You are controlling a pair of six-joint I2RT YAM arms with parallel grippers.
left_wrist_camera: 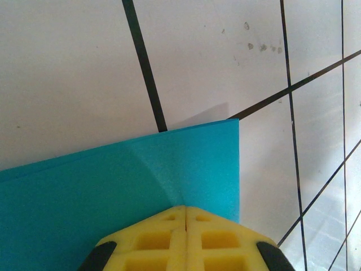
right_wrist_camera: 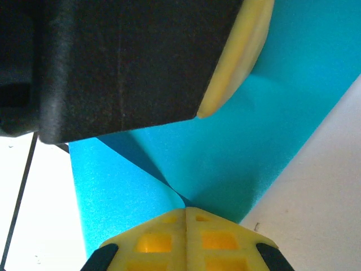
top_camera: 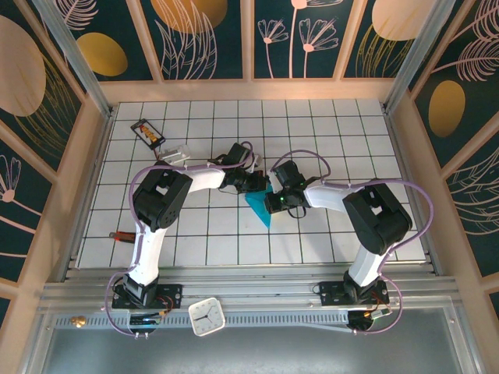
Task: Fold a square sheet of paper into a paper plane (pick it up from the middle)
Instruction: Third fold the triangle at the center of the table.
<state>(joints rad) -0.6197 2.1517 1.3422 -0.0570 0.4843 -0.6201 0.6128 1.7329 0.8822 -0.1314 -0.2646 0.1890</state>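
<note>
One teal-blue sheet [left_wrist_camera: 84, 192], folded to a point, shows diagonal creases.

A robot test cell in a lab is shown. A left arm [top_camera: 160, 202] and a right arm [top_camera: 374, 214] are bolted side by side to a metal rail [top_camera: 257, 292] at the near edge of a white floor [top_camera: 327, 128] ruled into squares by black lines. The floor is boxed in by aluminium posts [top_camera: 74, 58] and wood-framed panels [top_camera: 195, 35] printed with leaves and flowers on dark teal. Lilac cables [top_camera: 431, 210] are looped along the arms, and a small clock [top_camera: 207, 317] is laid in front of the bases.
</note>
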